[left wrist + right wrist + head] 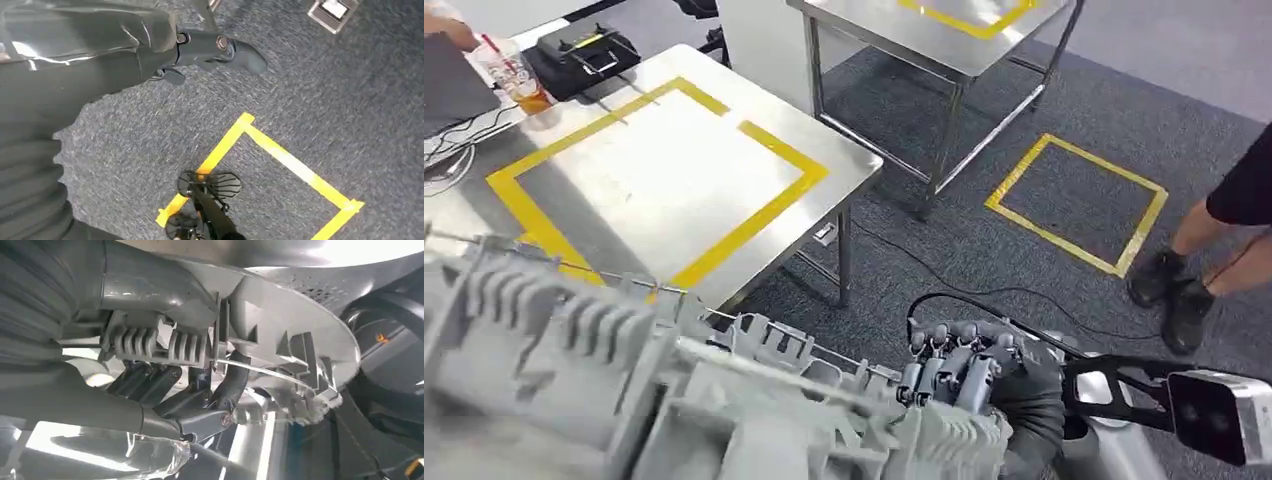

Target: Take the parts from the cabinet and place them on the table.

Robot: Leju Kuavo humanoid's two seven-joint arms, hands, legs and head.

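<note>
A large grey plastic part (674, 400) with ribs and clips stretches across the bottom of the head view. My right hand (964, 370) grips its right end, dark fingers curled over the edge. In the right wrist view the fingers (200, 400) clasp the part's ribbed rim (280, 330) from close up. The steel table (664, 170) with a yellow tape rectangle stands just beyond the part. My left hand (150, 55) appears in the left wrist view as a grey cover and an outstretched thumb (220, 50) above grey carpet; whether it holds anything is hidden.
A second steel table (944, 40) stands further back. A yellow tape square (1074, 200) marks the carpet at right, beside a person's legs and shoes (1174, 285). A drink cup (519, 80) and a black device (584, 50) sit at the table's far end.
</note>
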